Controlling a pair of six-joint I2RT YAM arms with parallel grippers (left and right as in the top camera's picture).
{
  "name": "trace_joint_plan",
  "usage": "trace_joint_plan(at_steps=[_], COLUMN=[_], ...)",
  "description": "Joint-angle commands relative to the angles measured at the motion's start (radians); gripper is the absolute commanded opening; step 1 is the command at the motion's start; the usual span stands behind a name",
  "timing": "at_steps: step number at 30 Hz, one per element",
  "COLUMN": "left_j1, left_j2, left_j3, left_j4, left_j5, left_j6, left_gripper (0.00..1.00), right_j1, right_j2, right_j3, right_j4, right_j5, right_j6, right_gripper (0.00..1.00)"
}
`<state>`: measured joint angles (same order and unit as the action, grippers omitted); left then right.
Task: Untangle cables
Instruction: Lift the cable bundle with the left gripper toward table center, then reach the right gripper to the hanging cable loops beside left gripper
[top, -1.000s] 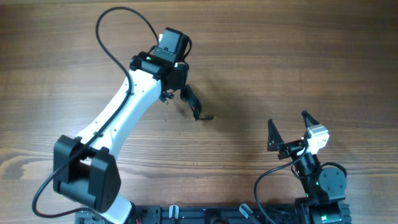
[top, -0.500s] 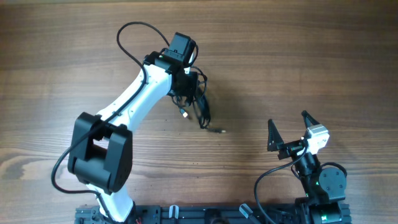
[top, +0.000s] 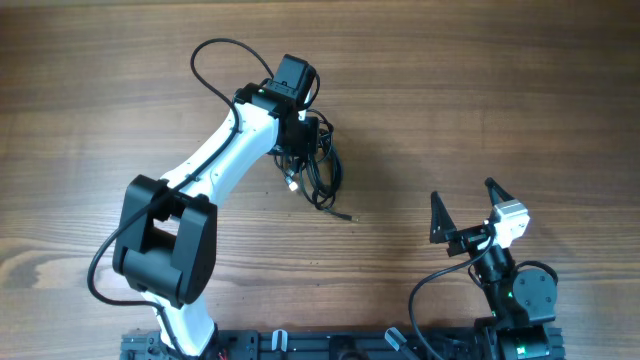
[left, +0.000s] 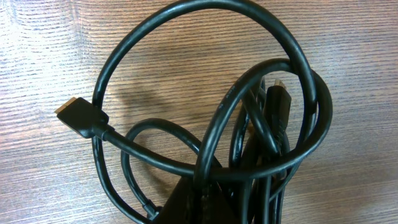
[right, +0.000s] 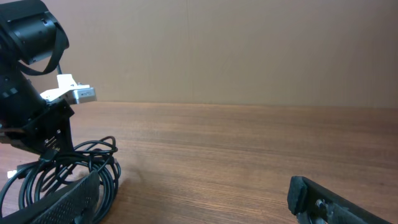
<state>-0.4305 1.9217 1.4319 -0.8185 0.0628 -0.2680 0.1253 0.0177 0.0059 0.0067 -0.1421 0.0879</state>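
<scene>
Overhead: left arm (top: 215, 150) reaches up-centre over the wood table (top: 520, 80). Left gripper (top: 304, 140) is closed, pinching the top of the cables (top: 322, 172), a black tangle of loops just below and right of it, w/ one loose end (top: 345, 213) trailing toward lower right on the table. Right gripper (top: 467, 205) sits well apart at lower right, jaws spread wide, nothing btwn them. Left wrist: cables (left: 205, 124) fill the view, several loops crossing each other. One big loop arcs over the top, a flat gold-tipped plug (left: 74, 116) sits at left, and a second plug (left: 278, 102) is tucked inside the loops at right. Strands gather at the dark fingers (left: 186, 202) at the bottom edge, clamped on the bundle. Right wrist: right gripper (right: 193, 199) w/ its own fingers (right: 68, 199) at lower left and lower right, wide apart, bare table btwn. Far left, left gripper (right: 43, 130) hangs over the cables (right: 74, 168), whose loops rest on the table; plain beige wall (right: 249, 50) behind.
</scene>
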Motion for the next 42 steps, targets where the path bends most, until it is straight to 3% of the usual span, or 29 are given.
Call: trace_joint_plan(at_steps=[1,35,38,40,42], left_j1=[-0.006,-0.006,0.001,0.021,0.056], left_j2=[0.013,0.012,0.012,0.012,0.012], left_j3=[0.001,0.001,0.001,0.001,0.001], left_j4=[0.002,0.080,0.098,0.088,0.056], left_j5=[0.023,0.025,0.149,0.394,0.607], left_j6=[-0.009,0.013,0.158,0.332,0.480], left_gripper=[0.04,0.04,0.04,0.04,0.04], right_j1=[0.001,0.001,0.002,0.002,0.001], right_j2=[0.000,0.000,0.000,0.000,0.000], right_j3=[-0.001,-0.001,-0.001,-0.001,0.009], right_j4=[0.004,0.005,0.006,0.042,0.051], right_j5=[-0.016,-0.016,-0.025,-0.039,-0.093], right_j6=[-0.007,-0.010,0.054,0.166,0.163], right_gripper=[1.00,1.00,1.00,1.00,1.00])
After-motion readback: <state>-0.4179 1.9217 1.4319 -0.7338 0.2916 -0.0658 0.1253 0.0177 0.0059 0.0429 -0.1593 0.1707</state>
